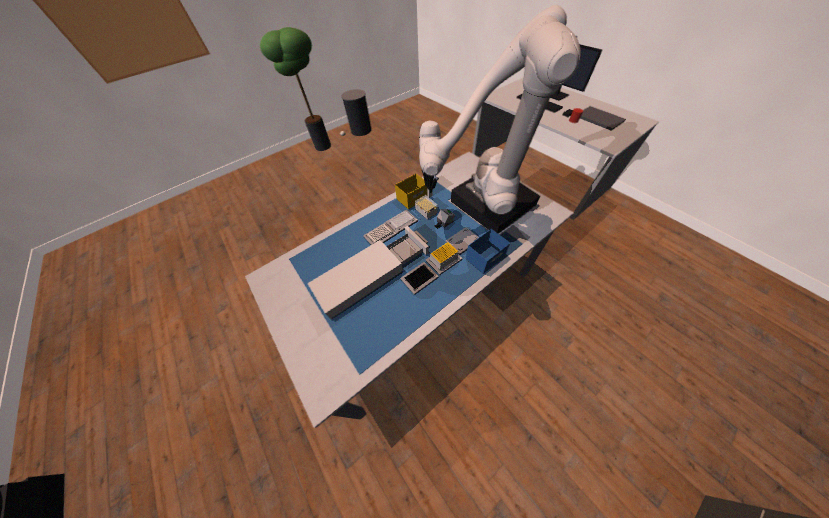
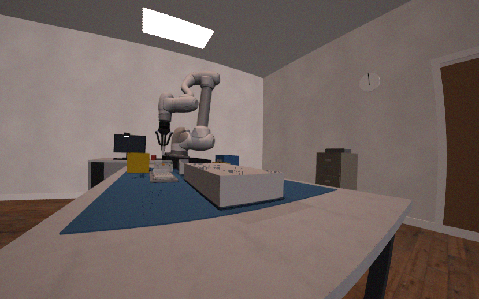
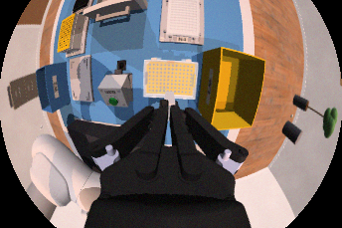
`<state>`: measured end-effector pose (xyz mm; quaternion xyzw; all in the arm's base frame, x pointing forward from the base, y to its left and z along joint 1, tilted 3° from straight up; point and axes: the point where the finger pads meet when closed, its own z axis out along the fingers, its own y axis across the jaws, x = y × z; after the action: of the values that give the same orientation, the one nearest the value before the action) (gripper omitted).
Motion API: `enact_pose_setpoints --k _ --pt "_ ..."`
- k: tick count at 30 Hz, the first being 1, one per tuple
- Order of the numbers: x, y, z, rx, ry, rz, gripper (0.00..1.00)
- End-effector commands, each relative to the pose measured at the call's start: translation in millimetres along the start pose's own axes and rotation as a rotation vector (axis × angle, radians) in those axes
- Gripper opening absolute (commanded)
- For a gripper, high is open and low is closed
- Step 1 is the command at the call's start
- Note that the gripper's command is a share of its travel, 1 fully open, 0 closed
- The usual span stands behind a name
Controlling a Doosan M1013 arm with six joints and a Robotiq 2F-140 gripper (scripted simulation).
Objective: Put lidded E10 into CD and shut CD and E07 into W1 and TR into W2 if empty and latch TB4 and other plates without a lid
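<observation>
Below shut jaws, tip box TB4 (image 3: 171, 78), untouched

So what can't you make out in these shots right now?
- Deck labels: too small in every view.
- Yellow bin contents: exterior view shows only its wall.
- Tip box front edge: wrist view, shut gripper covers it.
- Green key: pressed or not, too small.
</observation>
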<state>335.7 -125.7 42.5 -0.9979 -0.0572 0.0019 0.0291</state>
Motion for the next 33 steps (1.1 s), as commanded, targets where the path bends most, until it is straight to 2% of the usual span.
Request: enact_pose_setpoints --k 1,26,33 --pt "0 0 5.1 0.0 0.0 0.0 0.0" --pt "0 0 33.1 0.0 0.0 0.0 0.0" --pt "0 0 33.8 0.0 0.0 0.0 0.0"
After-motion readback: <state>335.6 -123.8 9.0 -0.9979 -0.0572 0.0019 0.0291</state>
